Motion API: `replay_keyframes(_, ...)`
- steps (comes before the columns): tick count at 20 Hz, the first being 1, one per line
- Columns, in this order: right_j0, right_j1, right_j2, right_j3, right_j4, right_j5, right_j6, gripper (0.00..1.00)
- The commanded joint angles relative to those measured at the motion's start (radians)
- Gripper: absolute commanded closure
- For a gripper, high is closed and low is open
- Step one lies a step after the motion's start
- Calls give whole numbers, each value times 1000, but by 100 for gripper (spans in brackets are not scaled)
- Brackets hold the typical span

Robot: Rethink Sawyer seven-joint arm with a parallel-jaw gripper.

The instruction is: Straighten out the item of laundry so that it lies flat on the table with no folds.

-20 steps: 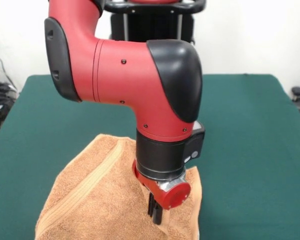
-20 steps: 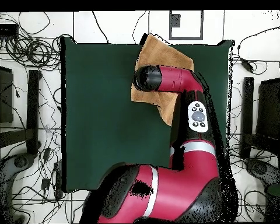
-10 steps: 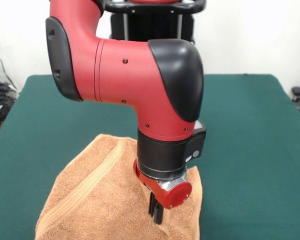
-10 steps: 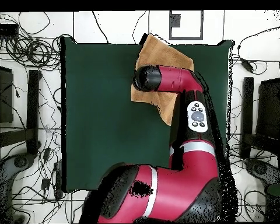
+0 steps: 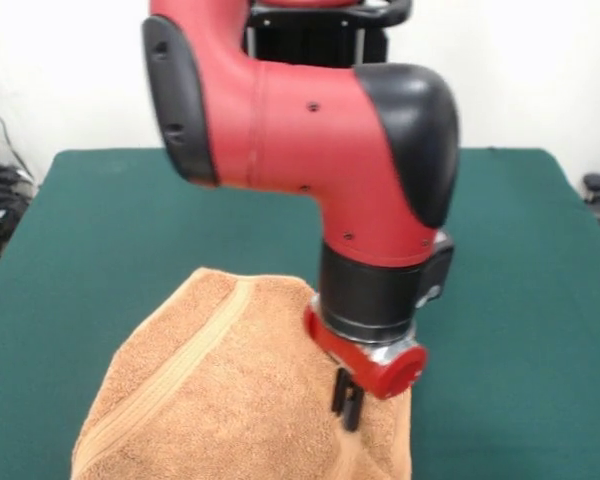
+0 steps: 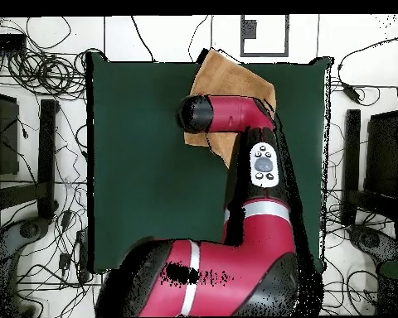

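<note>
The orange-tan towel (image 5: pixel 210 390) lies rumpled on the near part of the dark green table (image 5: pixel 520 250), with a woven band running diagonally across it. Its lower part runs out of the bottom of the front view. My gripper (image 5: pixel 347 402) points down over the towel's right part, with its black fingers (image 5: pixel 339 392) close together, at or just above the cloth. In the overhead view the towel (image 6: pixel 235 79) sits at the table's (image 6: pixel 136 166) top edge with one corner past it. The arm's wrist (image 6: pixel 194 113) covers the gripper and part of the towel.
The red arm (image 5: pixel 310 130) fills the upper middle of the front view and hides the table behind it. Cables and stands (image 6: pixel 36 124) lie on the floor around the table.
The arm and gripper have shifted to the right in the front view, left in the overhead view. The towel has barely changed shape.
</note>
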Motion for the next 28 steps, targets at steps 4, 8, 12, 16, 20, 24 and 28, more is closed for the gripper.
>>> replay_keyframes(4, 86, 26, 43, 218, -40, -33, -36, 100)
replay_keyframes(8, 75, 7, 64, 276, -24, -60, -36, 100)
replay_keyframes(12, 70, -1, 72, 308, -19, -84, -31, 100)
replay_keyframes(16, 64, -10, 75, 337, -22, -112, -35, 100)
replay_keyframes(20, 102, -17, 23, 344, -36, -124, 9, 100)
replay_keyframes(24, 137, -21, -31, 353, -32, -110, 57, 100)
replay_keyframes(28, 171, -18, -87, 353, -32, -104, 93, 100)
